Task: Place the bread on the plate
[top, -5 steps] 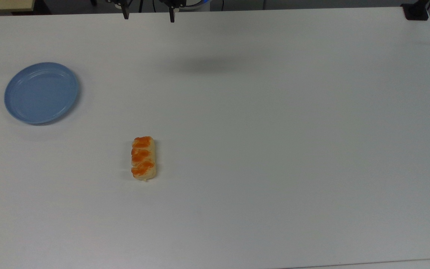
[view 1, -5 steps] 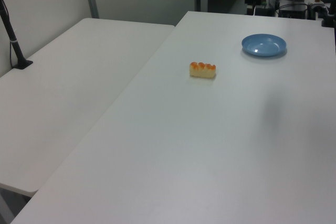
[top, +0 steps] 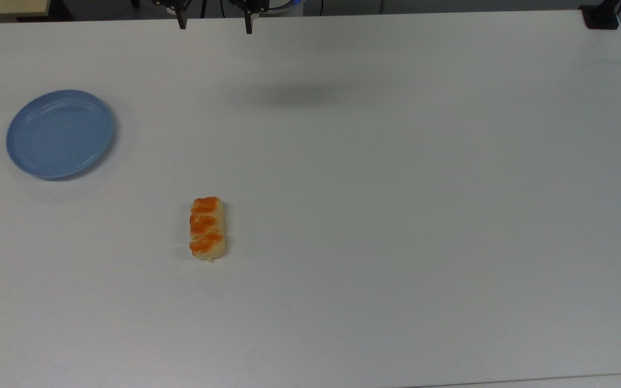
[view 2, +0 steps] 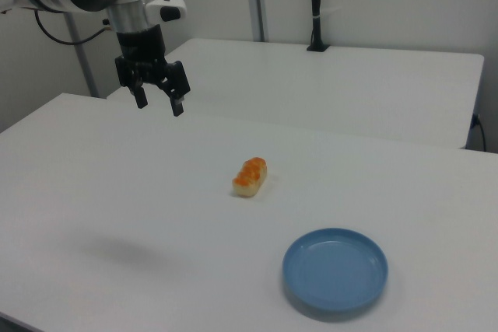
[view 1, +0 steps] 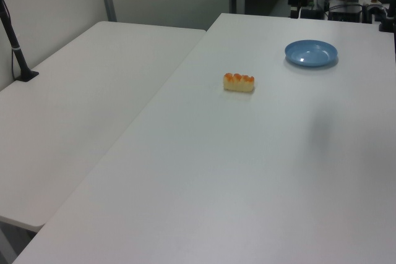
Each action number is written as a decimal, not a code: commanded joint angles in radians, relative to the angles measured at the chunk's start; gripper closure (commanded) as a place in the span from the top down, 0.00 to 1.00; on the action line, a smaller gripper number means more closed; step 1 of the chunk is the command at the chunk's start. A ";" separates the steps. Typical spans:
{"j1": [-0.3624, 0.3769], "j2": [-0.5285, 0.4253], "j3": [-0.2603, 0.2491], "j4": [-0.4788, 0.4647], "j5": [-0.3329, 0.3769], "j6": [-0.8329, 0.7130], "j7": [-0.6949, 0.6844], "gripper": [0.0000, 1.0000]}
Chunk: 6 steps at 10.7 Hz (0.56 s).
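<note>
The bread [top: 207,228] is a small pale-yellow bun with orange-brown patches, lying on the white table a little left of centre in the top view; it also appears as the bread [view 1: 239,82] and the bread [view 2: 250,176]. The light-blue plate [top: 60,133] sits bare at the top view's left, seen too as the plate [view 1: 311,52] and the plate [view 2: 335,271]. My gripper [view 2: 159,104] hangs open high above the table, well left of the bread in the right view, holding nothing. Its fingertips reach down from the top edge as the gripper [top: 214,26] in the top view.
A second white table [view 1: 80,97] adjoins along the left view's left, with a black post [view 1: 15,47] clamped on it. A black clamp [top: 601,16] sits at the top view's upper right corner. A soft shadow [top: 305,96] lies on the table.
The gripper's fingertips have shifted very slightly in the top view. The bread and the plate lie where they were.
</note>
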 commanded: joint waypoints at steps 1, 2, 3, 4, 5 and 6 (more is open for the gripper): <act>0.012 0.000 -0.006 0.006 -0.020 -0.014 0.002 1.00; 0.012 0.002 -0.006 0.006 -0.020 -0.014 0.002 1.00; 0.012 0.008 -0.006 0.006 -0.020 -0.012 0.002 1.00; 0.012 0.011 -0.006 0.007 -0.021 -0.012 0.002 1.00; 0.013 0.015 -0.006 0.012 -0.020 0.005 0.002 1.00; 0.015 0.026 -0.006 0.012 -0.015 0.038 0.008 1.00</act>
